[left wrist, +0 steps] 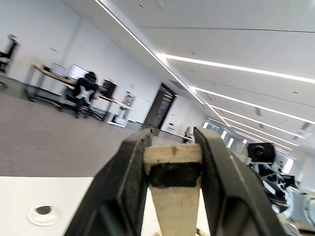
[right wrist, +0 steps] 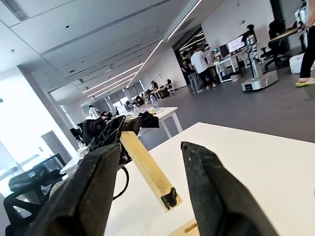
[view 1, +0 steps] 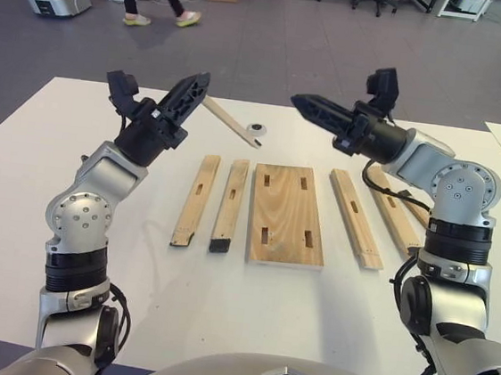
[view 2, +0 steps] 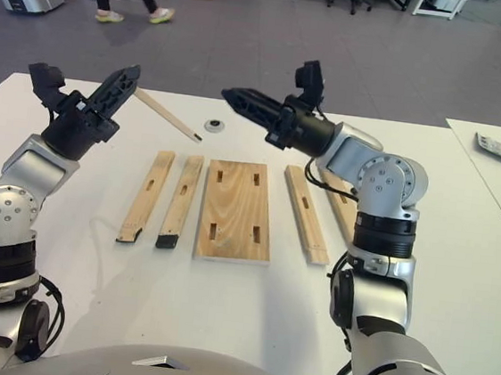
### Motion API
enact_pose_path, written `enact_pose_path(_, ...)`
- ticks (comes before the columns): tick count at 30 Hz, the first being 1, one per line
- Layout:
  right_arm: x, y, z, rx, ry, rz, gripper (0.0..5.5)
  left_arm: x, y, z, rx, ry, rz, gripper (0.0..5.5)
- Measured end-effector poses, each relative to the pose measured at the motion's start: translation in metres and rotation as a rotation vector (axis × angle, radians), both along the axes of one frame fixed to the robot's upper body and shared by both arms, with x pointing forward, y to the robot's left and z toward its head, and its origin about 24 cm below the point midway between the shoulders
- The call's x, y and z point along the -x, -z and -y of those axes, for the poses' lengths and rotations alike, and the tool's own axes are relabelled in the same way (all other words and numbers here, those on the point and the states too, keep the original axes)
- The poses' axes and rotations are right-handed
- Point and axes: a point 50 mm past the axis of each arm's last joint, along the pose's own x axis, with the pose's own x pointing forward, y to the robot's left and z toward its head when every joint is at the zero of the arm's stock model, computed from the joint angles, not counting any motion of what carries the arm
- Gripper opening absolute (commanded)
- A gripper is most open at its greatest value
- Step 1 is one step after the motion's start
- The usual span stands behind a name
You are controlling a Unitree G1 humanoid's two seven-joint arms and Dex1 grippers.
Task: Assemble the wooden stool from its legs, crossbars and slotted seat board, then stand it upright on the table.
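Desk (view 1: 221,301), white: carries the loose parts. Board (view 1: 286,236), four slots: lies flat at centre, nearest. Bars (view 1: 197,198), four, slotted: lie flat, two on each side of the board, parallel to it and apart from it; the two on the left have dark near ends. Left claw (view 1: 199,84): raised over the far left of the desk, clenched on one end of the stick (view 1: 231,121). Stick: slim, slanting from the claw down toward the far centre, its free end just beside the disc (view 1: 257,128); whether it touches the desk cannot be told. Right claw (view 1: 300,103): raised beyond the board, released, nothing in it, pointing toward the left claw. Handling note, as a judgement: the step in hand looks like bringing the stick to a first joint. The grip is at the very end, so the free end will swing wide. Move slowly, keep it off the disc, steady the free end with the right claw, and square the tip to a slot before pressing.
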Motion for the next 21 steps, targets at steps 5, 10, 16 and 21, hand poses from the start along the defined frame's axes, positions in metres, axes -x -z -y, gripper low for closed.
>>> enact_pose_path(5, -0.006, -0.011, -0.008, 0.148, 0.192, 0.228, 2.29, -0.001, -0.002, 0.002, 0.037, -0.086, 0.003, 1.29)
enact_pose_path(10, -0.007, -0.005, -0.013, 0.139, 0.260, 0.228, 2.29, -0.016, -0.012, 0.007, 0.093, -0.232, -0.082, 1.29)
enact_pose_path(16, -0.011, -0.004, -0.012, 0.122, 0.314, 0.225, 2.29, -0.035, 0.006, 0.002, 0.334, -0.474, -0.454, 1.29)
enact_pose_path(21, -0.013, -0.003, -0.012, 0.118, 0.329, 0.225, 2.29, -0.036, 0.013, 0.008, 0.466, -0.475, -0.588, 1.29)
